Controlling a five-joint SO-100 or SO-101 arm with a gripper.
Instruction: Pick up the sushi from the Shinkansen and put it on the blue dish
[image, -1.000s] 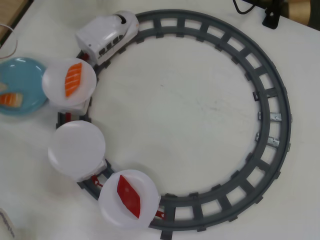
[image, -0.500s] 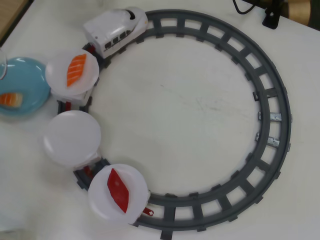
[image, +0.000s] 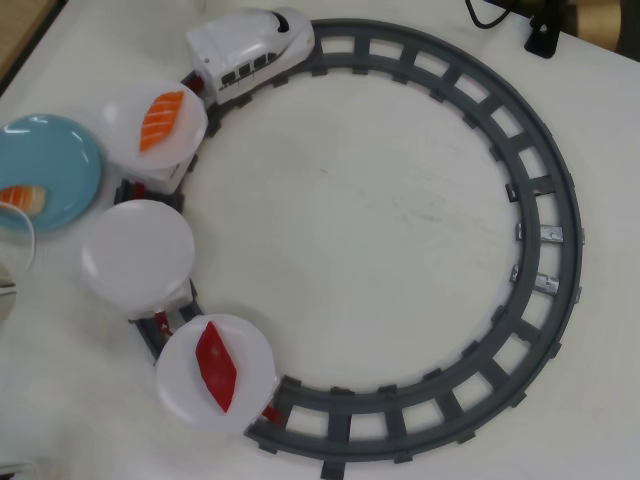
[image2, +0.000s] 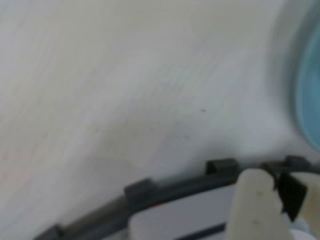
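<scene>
We found the sushi (image: 24, 197) resting on the blue dish (image: 50, 160) at the left edge of the overhead view, so we judged placement complete. The Shinkansen (image: 250, 50) stood on the track (image: 545, 200), its 3 plates holding a salmon piece (image: 161, 119), nothing, and a dark red piece (image: 215, 366). The claw (image2: 272, 200) (blurred, wrist view) could not be read as apart or together. Only withdrawal appeared to remain.
</scene>
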